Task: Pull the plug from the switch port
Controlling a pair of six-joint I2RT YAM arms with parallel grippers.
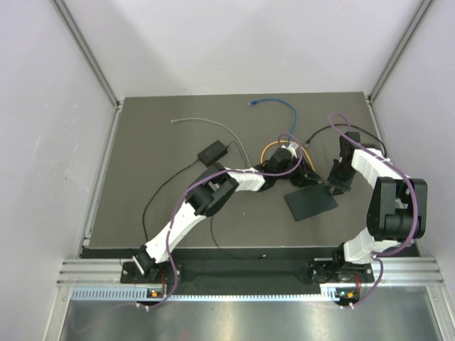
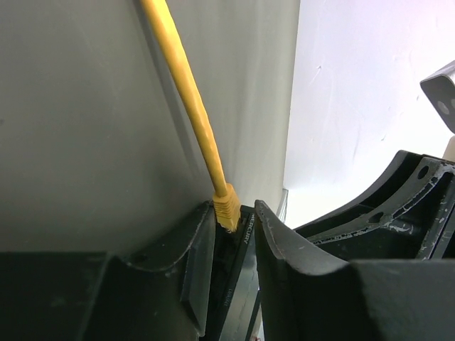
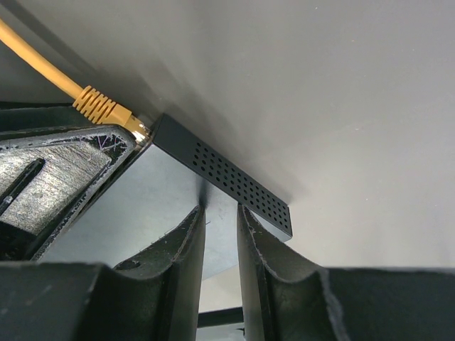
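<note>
The grasp is in hand: right fingers (image 3: 181, 263) stand parted over the switch (image 3: 142, 199), left fingers (image 2: 195, 263) stand narrowly apart astride the yellow plug (image 2: 227, 210), which next needs clamping, then a straight pull.

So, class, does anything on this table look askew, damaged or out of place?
The switch lies skewed, at an angle to the table edges, with the right fingers over its top face. At the far side a blue cable and a grey cable lie loose, their ends plugged into nothing. No damage shows.
</note>
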